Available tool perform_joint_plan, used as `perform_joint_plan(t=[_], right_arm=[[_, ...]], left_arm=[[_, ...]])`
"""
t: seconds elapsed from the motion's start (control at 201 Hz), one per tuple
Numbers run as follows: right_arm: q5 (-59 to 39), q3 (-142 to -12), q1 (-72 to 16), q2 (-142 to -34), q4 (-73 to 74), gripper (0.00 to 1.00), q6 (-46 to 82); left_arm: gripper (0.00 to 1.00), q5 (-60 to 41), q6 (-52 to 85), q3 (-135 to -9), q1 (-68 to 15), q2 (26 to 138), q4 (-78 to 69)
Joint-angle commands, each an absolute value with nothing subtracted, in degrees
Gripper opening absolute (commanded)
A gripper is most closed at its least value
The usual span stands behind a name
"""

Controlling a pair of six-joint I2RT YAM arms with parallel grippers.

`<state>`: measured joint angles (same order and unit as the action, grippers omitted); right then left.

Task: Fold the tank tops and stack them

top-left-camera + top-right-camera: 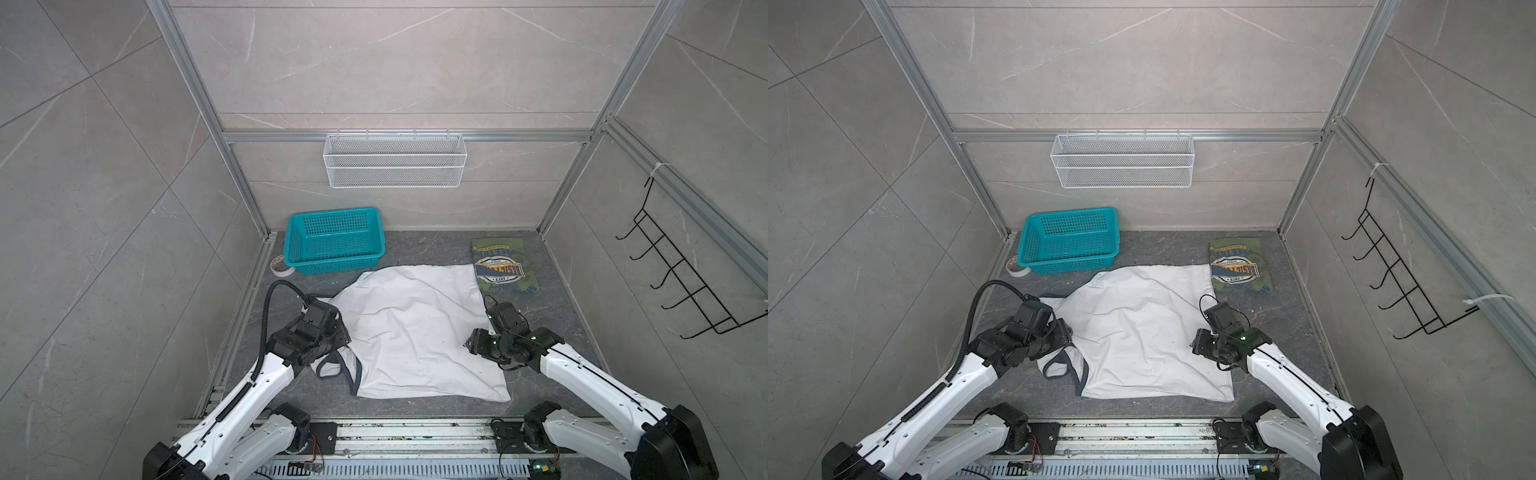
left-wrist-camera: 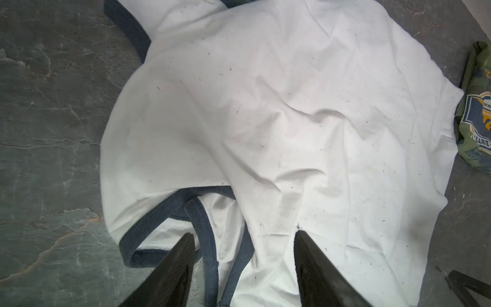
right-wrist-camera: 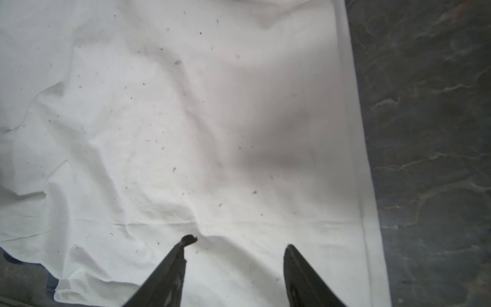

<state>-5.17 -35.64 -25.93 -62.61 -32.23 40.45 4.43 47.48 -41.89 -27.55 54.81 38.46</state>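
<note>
The white tank top [image 1: 415, 332] [image 1: 1142, 332] lies spread and wrinkled, plain side up, on the dark table in both top views, its navy-trimmed straps [image 2: 204, 228] on its left side. The olive tank top [image 1: 503, 266] [image 1: 1239, 266] lies folded, graphic up, at the back right, touching the white one's far right corner. My left gripper [image 2: 243, 234] [image 1: 343, 332] stands open just above the straps, with nothing between its fingers. My right gripper [image 3: 239, 243] [image 1: 471, 338] stands open over the white top near its right hem [image 3: 356, 148], gripping nothing.
A teal plastic basket [image 1: 334, 241] stands at the back left with a tape roll [image 1: 281, 266] beside it. A white wire basket [image 1: 395, 160] hangs on the back wall and a black hook rack [image 1: 685, 282] on the right wall.
</note>
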Motion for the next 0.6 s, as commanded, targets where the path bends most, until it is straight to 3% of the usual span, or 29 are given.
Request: perform_joint_plan(t=[0.0, 0.314, 0.458, 0.592], right_arm=[[-8.2, -36.5, -26.3, -66.6, -28.7, 0.61, 38.6], [-7.3, -34.7, -29.5, -75.2, -26.0, 0.61, 40.2], [-7.3, -31.8, -33.1, -75.2, -26.0, 0.60, 42.3], [-7.9, -29.5, -37.1, -73.3, -26.9, 0.60, 44.4]], left_arm=[[0.62, -4.0, 42.5, -45.0, -27.4, 61.8, 30.8], [0.61, -3.1, 41.8, -48.3, -36.5, 83.2, 25.5], [0.60, -1.7, 44.0, -43.8, -39.4, 83.1, 25.8], [0.59, -0.1, 46.8, -36.7, -40.3, 76.0, 28.8]])
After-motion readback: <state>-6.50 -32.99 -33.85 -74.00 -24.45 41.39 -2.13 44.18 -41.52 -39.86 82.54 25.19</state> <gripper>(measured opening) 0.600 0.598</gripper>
